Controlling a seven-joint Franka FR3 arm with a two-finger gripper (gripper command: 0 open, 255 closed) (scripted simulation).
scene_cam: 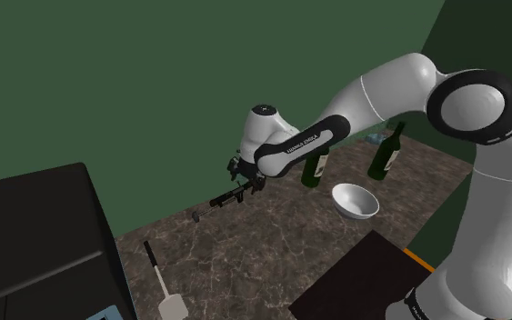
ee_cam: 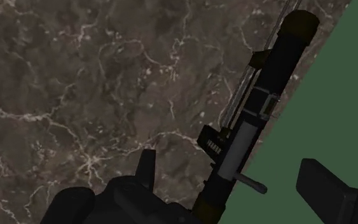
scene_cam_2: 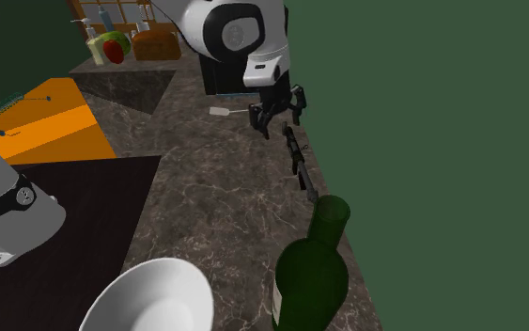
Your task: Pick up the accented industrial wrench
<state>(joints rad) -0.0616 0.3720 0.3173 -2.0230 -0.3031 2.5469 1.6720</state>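
Though near wrench (scene_cam_2: 297,160), upright bottle (scene_cam_2: 314,268) beside bowl (scene_cam_2: 149,293)

The wrench (scene_cam_2: 297,162) lies on the counter (scene_cam_2: 215,207) along the wall (scene_cam_2: 422,141), under the tool (scene_cam_2: 279,119).

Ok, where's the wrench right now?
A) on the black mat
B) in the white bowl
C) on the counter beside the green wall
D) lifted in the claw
C: the wrench lies on the marbled counter along the green wall, under the open claw.
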